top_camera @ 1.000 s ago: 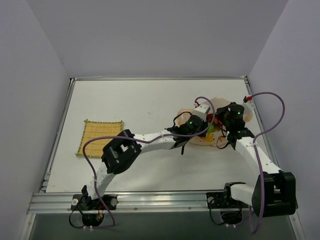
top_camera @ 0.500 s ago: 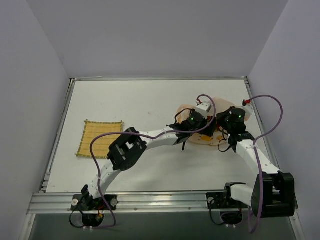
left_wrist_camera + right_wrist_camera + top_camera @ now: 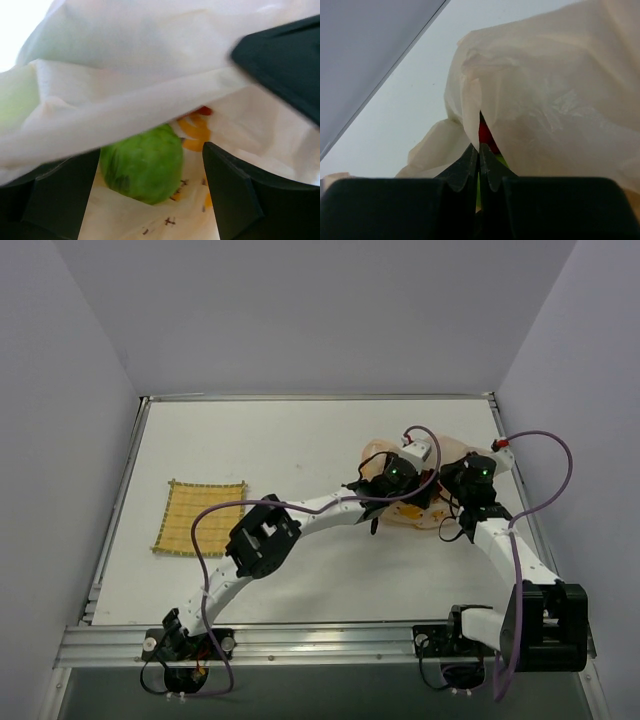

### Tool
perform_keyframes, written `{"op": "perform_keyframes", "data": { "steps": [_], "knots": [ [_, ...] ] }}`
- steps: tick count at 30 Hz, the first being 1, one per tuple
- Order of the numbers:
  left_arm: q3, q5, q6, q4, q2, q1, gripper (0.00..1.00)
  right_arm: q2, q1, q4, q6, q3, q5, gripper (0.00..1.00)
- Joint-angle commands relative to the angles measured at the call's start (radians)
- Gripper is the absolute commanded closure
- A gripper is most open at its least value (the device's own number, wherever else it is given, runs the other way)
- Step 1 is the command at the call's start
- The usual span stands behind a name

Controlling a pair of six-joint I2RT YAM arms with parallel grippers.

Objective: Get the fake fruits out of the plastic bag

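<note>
The peach plastic bag [image 3: 447, 448] lies at the far right of the table with both arms reaching into it. My left gripper [image 3: 151, 152] is open inside the bag's mouth. A green fake fruit [image 3: 142, 162] lies between its fingers [image 3: 235, 195] and looks untouched by either. A bit of red fruit [image 3: 204, 110] shows behind it, under the bag's upper layer [image 3: 150, 75]. My right gripper [image 3: 479, 150] is shut on a fold of the plastic bag [image 3: 545, 100] and holds that edge up. Red [image 3: 487, 134] and green fruit show in the gap behind it. From above, the left gripper [image 3: 422, 488] and right gripper [image 3: 448, 488] are close together.
A square yellow woven mat [image 3: 200, 516] lies at the left of the table. The right wall and the table's right edge [image 3: 515, 465] run close beside the bag. A dark gripper part [image 3: 285, 60] crosses the upper right of the left wrist view.
My left gripper has opened and moved slightly lower in the bag. The right gripper stayed shut on the bag and shifted slightly.
</note>
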Motion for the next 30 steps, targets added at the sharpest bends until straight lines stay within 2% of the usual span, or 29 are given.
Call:
{"op": "perform_keyframes", "data": {
  "steps": [1, 6, 8, 13, 21, 30],
  "knots": [
    [0.045, -0.084, 0.068, -0.084, 0.047, -0.004, 0.18, -0.006, 0.020, 0.056, 0.022, 0.017, -0.146, 1.00],
    [0.003, -0.162, 0.123, -0.089, 0.027, -0.013, 0.19, 0.002, -0.028, 0.086, 0.048, 0.017, -0.209, 1.00],
    [-0.017, -0.170, 0.128, -0.071, 0.012, -0.015, 0.33, 0.002, -0.035, 0.100, 0.066, 0.017, -0.223, 1.00],
    [-0.066, -0.120, 0.114, -0.013, -0.036, -0.018, 0.60, 0.006, -0.037, 0.115, 0.078, 0.014, -0.235, 1.00],
    [-0.171, -0.055, 0.104, 0.124, -0.209, -0.040, 0.74, -0.006, -0.037, 0.091, 0.054, 0.005, -0.206, 1.00],
    [-0.307, 0.026, 0.067, 0.236, -0.332, -0.035, 0.79, -0.004, -0.032, 0.095, 0.043, -0.027, -0.200, 1.00]
  ]
}}
